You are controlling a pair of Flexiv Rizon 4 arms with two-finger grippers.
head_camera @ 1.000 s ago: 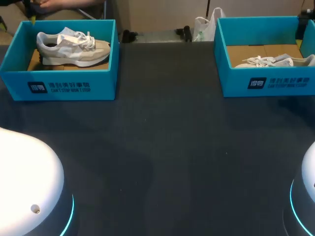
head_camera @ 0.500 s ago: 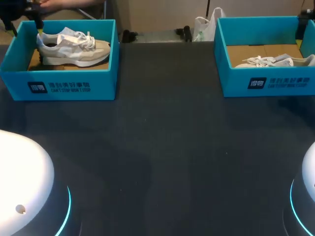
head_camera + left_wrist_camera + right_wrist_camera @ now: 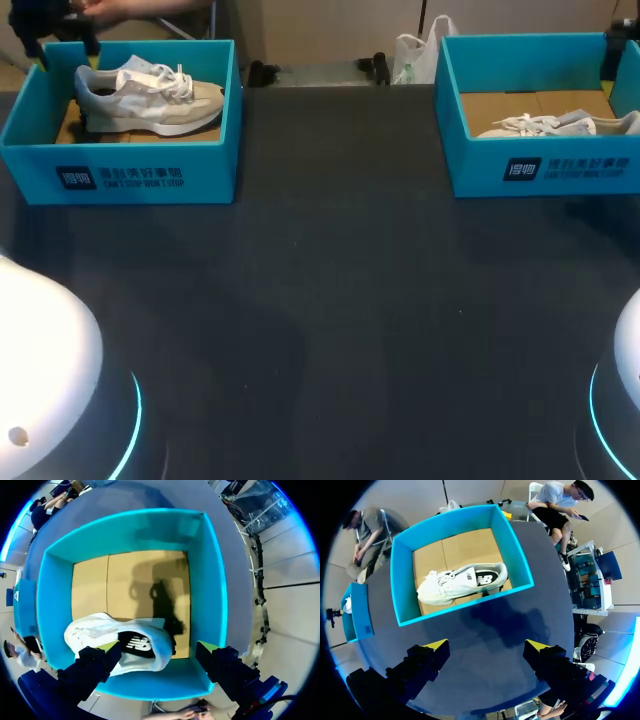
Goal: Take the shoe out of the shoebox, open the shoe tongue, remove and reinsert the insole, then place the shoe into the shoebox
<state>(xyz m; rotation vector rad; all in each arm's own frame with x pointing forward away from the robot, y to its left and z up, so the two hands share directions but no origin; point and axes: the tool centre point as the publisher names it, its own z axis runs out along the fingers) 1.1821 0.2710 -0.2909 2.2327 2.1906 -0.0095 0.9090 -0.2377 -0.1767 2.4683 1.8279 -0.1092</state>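
- Left gripper (image 3: pixel 157 647): my two yellow-tipped fingers are spread wide with nothing pinched between them. They hang over the left shoebox.
- Left shoebox (image 3: pixel 212 595): turquoise walls, brown cardboard floor, open top. It sits straight below and ahead of my left fingers.
- Left shoe (image 3: pixel 95 630): white, lying inside the left shoebox against the wall nearest my left fingers. One end is just beside one finger and the other finger stands well apart from it. I cannot tell whether that finger touches it.
- Left insole: a black surface with a white letter mark inside the left shoe's opening, between my left fingers.
- Right gripper (image 3: pixel 486 645): fingers spread wide and holding nothing, over bare table.
- Right shoebox (image 3: pixel 402 585): same turquoise and cardboard build, ahead of my right fingers and well apart from them.
- Right shoe (image 3: pixel 455 582): white and laced, lying across the floor of the right shoebox.
- Right insole: a dark surface with a pale letter mark, toward the right shoe's heel.
- Left label (image 3: pixel 120 178): a dark square emblem and two rows of dark print on the left shoebox's front wall.
- Right label (image 3: pixel 570 166): the same emblem and print on the right shoebox's front wall.
- Table (image 3: pixel 340 300): a dark surface that carries both boxes.
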